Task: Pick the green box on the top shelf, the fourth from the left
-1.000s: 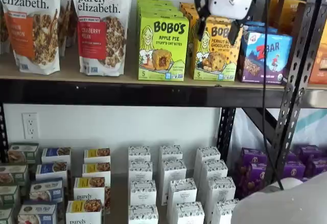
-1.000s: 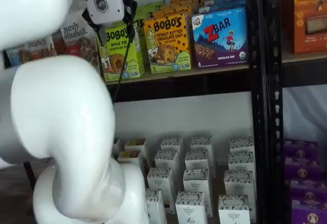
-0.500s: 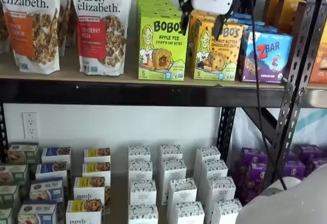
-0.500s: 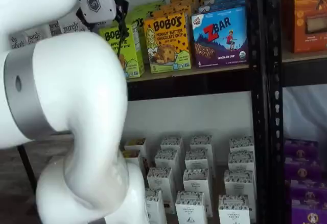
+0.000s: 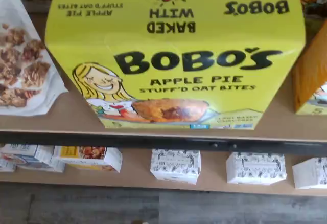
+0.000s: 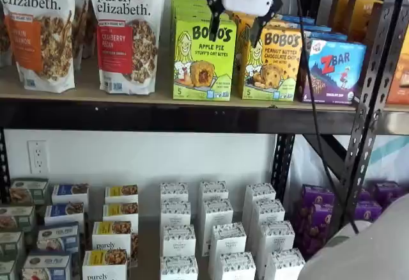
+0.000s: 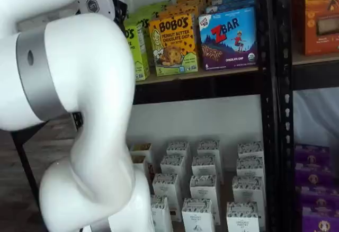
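Observation:
The green box [image 6: 203,59] stands upright on the top shelf [image 6: 128,98], lime-green with "BOBO'S Apple Pie" and a cartoon girl. It fills the wrist view [image 5: 173,60], seen from in front and slightly above. My gripper [image 6: 234,36] hangs in front of the box's upper right corner. Its two black fingers are spread with a plain gap between them, and nothing is held. One finger lies over the box's top edge, the other over the neighbouring carton. In a shelf view only a strip of the green box [image 7: 139,46] shows behind my arm.
Two granola bags [image 6: 128,34] stand to the box's left. A yellow-orange Bobo's carton [image 6: 271,62] and a blue ZBar box [image 6: 332,69] stand to its right. A black perforated upright [image 6: 370,69] is further right. Small white boxes [image 6: 217,229] fill the lower level. My white arm [image 7: 69,83] blocks much of one view.
The gripper has moved left, from in front of the yellow-orange carton to the green box's upper right corner. Its fingers have stayed spread.

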